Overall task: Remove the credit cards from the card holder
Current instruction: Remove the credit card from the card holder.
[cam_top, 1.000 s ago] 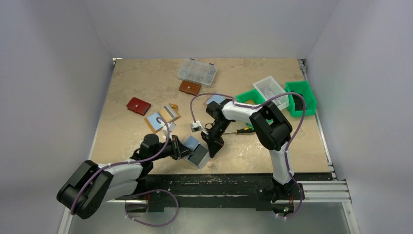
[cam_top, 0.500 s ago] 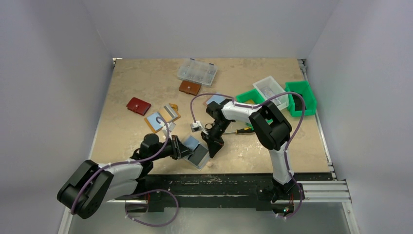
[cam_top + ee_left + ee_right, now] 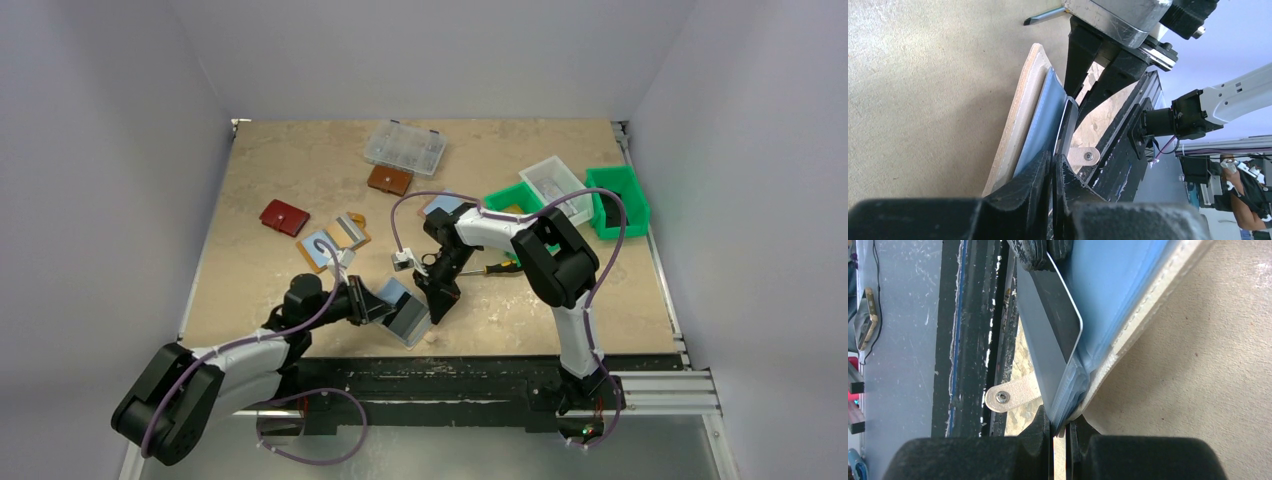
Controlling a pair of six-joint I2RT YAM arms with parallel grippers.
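Card holder (image 3: 408, 322) is near the front edge of the table (image 3: 300, 170), approx 6 o'clock from centre. It's open & up on edge, tan outside, blue inside. L tool (image 3: 1054, 161) is pressed together on a grey card (image 3: 1048, 315) that sticks partway out of the holder. R tool (image 3: 1060, 426), at 3 o'clock of L tool, pinches the holder's other end. Snap tab (image 3: 1010, 396) hangs free. Red wallet (image 3: 284, 217) is at 10 o'clock, well apart.
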